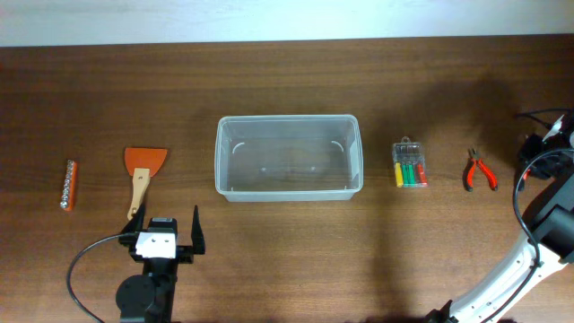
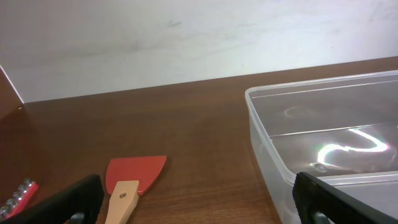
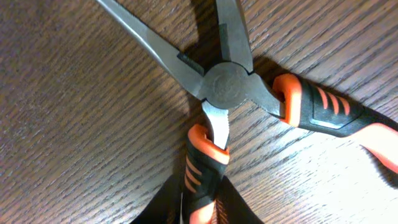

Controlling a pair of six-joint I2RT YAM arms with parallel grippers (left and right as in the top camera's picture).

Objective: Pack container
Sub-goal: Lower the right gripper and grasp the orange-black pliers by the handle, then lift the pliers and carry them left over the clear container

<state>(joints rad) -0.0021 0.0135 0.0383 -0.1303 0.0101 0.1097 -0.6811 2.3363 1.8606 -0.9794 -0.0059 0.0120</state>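
The clear container (image 1: 287, 118) stands empty in the middle of the table; its near corner (image 2: 261, 106) shows in the left wrist view. My left gripper (image 1: 166, 224) is open above the table's front left, between the container and an orange scraper (image 2: 134, 177). Orange-handled pliers (image 3: 227, 87) lie spread open on the wood. My right gripper (image 3: 200, 199) has its dark fingers pressed against both sides of one pliers handle. In the overhead view the pliers (image 1: 480, 172) lie right of the container, near my right arm (image 1: 547, 161).
The orange scraper (image 1: 142, 170) with a wooden handle lies left of the container. A red bit holder (image 1: 69, 184) sits at the far left. A clear case of coloured screwdrivers (image 1: 410, 164) lies between the container and the pliers. Black cables loop beside both grippers.
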